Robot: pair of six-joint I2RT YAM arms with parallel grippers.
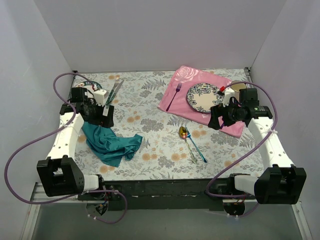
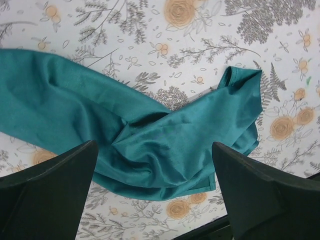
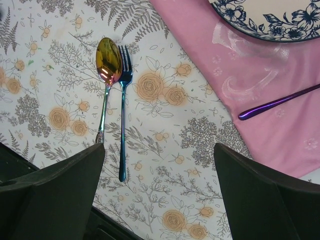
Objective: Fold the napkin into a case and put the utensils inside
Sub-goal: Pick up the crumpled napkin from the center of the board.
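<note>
Your napkin [image 2: 165, 135] lies crumpled and looks light, limp and slick, so pinch a loose corner. The left gripper [image 2: 154, 150] above it and the right gripper [image 3: 160, 150] well apart both gape empty.

Sheeny teal cloth napkin [image 2: 150, 135]; glossy iridescent metal utensils [image 3: 114, 95]

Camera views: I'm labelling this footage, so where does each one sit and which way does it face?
Top external: fixed above and behind the arms, looking down on the table; both arms, left tool, right tool show.
Left wrist: on the left arm, looking down at the crumpled napkin; its two open fingers at bottom corners.
Right wrist: on the right arm, looking down at spoon, fork, pink placemat; its open fingers likewise.
Shared: top and left wrist, the napkin; top and right wrist, spoon and fork.
</note>
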